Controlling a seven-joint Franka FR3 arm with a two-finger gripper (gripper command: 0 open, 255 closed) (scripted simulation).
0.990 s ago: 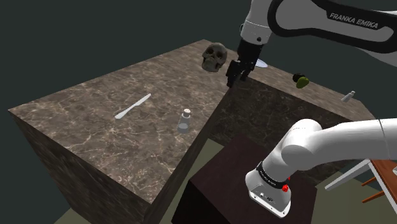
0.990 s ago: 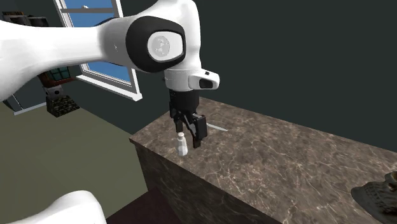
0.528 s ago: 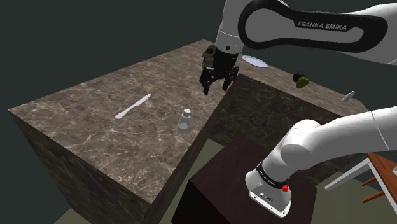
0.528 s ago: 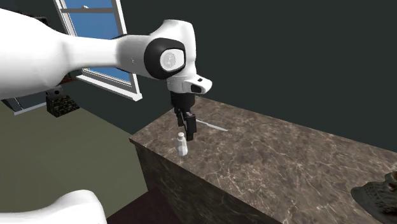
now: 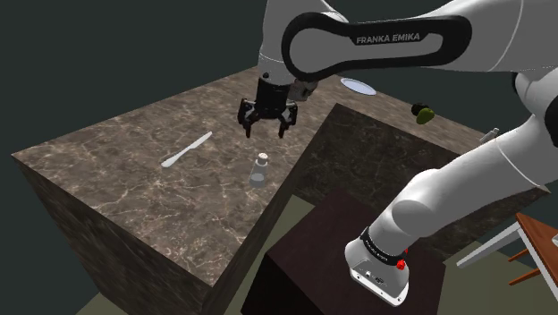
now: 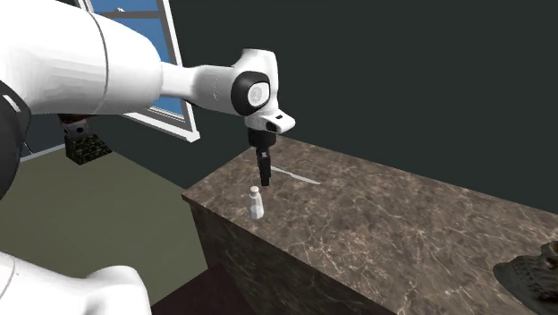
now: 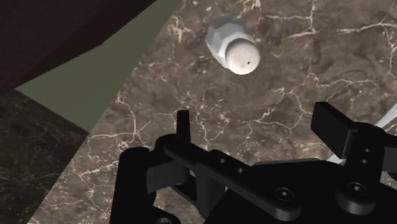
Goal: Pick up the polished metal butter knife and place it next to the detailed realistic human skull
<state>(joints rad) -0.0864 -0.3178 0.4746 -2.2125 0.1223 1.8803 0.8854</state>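
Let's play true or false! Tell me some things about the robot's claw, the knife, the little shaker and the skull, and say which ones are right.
1. The claw is open and has nothing in it. True.
2. The knife is pinched between the claw's fingers. False: it lies flat on the counter, apart from the claw.
3. The little shaker stands upright on the counter. True.
4. The skull sits right beside the knife. False: in the second exterior view it is at the far other end of the counter from the knife.
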